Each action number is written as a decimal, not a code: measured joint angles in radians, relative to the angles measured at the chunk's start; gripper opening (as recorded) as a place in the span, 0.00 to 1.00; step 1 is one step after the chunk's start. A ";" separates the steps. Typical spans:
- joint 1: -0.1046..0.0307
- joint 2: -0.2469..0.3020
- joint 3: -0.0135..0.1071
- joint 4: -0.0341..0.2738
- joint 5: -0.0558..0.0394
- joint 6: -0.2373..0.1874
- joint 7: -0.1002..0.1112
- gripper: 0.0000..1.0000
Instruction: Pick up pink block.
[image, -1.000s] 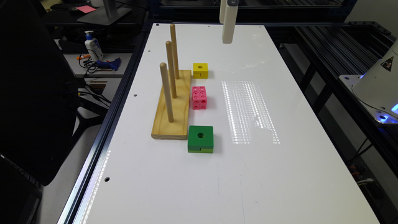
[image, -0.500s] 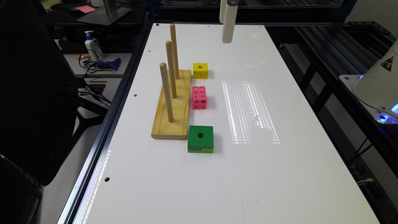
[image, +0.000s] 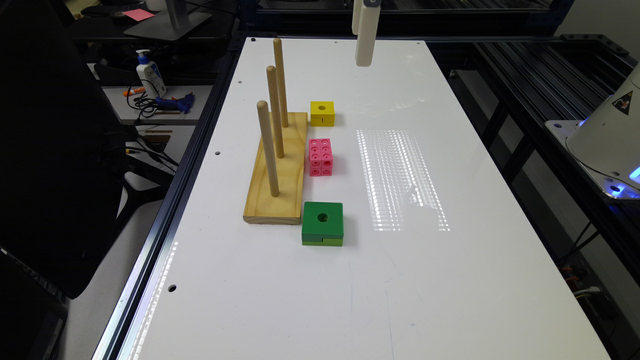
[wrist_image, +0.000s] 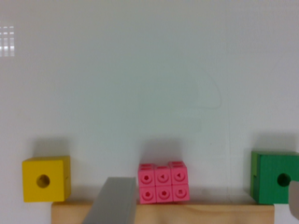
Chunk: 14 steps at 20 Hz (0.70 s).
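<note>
While the pincer (image: 364, 55) hangs high over the middle of the white counter (image: 450, 280), well apart from everything, its fingers are wide apart. Between the yellow cube (image: 322, 113) and the green block (image: 322, 223), the pink block (image: 320, 157) lies flat on the counter, just beside the wooden peg base (image: 280, 175).

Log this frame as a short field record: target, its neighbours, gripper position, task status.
target: pink block, flat on the white table, ungrasped
neighbours: wooden peg base right beside it; yellow cube and green block at either end of the row
gripper: gripper high above the table's middle, well away from the blocks
finger state: wide open
status: pick not yet done
</note>
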 joint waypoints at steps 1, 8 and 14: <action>-0.001 0.000 -0.001 0.000 -0.0004 0.000 -0.001 1.00; -0.024 0.000 -0.002 0.000 -0.0022 0.000 -0.024 1.00; -0.030 0.000 -0.002 0.000 -0.0022 0.001 -0.029 1.00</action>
